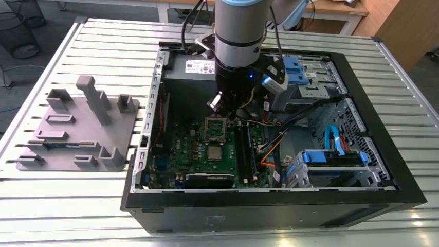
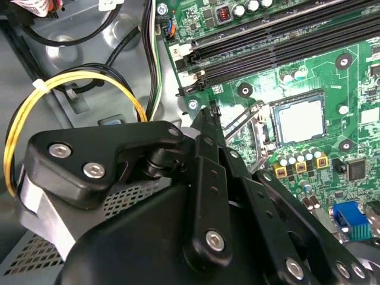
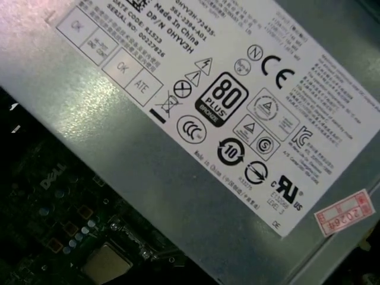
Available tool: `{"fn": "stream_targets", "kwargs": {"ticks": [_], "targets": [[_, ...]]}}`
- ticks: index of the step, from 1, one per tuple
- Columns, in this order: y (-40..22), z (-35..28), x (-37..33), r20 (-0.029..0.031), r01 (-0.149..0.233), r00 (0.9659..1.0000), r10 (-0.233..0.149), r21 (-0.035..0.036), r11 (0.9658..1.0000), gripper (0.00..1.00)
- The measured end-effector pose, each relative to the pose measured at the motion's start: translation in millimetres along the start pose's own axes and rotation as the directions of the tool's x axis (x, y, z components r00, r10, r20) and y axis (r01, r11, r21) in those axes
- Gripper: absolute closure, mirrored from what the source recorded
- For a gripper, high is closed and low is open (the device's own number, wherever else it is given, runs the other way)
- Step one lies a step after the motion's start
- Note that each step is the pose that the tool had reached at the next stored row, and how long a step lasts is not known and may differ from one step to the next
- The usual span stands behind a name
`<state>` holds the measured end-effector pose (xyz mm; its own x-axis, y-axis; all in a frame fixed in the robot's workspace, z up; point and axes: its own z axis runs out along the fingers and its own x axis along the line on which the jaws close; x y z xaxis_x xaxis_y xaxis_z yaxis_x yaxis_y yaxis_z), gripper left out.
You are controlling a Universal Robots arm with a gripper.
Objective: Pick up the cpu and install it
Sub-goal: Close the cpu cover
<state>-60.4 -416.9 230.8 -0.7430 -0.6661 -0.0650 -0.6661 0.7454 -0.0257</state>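
Cpu point(image 2: 301, 119) sits in the motherboard socket point(image 2: 274, 123), its retention frame point(image 1: 216, 125) not yet closed; I hover just above, and my jaws are shut on nothing

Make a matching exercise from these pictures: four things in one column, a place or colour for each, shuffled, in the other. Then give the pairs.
Things:
1. cpu
2. fixture block
3. power supply
4. drive caddy

Descriptions:
A. blue, inside the case, at the exterior view's right
B. gray, on the slatted table, outside the case
C. silvery, on the green motherboard
D. metal box bearing a white label

Pairs: 1-C, 2-B, 3-D, 4-A.
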Motion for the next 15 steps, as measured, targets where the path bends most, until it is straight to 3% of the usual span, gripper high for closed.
{"fn": "stream_targets", "kwargs": {"ticks": [8,15], "targets": [[-0.1,-2.7,-0.1,-0.0109,0.017,0.9998,-0.017,0.0115,0.9998,0.89],[0.0,-2.8,-0.2,-0.0111,0.026,0.9996,-0.026,0.0115,0.9996,0.89]]}}
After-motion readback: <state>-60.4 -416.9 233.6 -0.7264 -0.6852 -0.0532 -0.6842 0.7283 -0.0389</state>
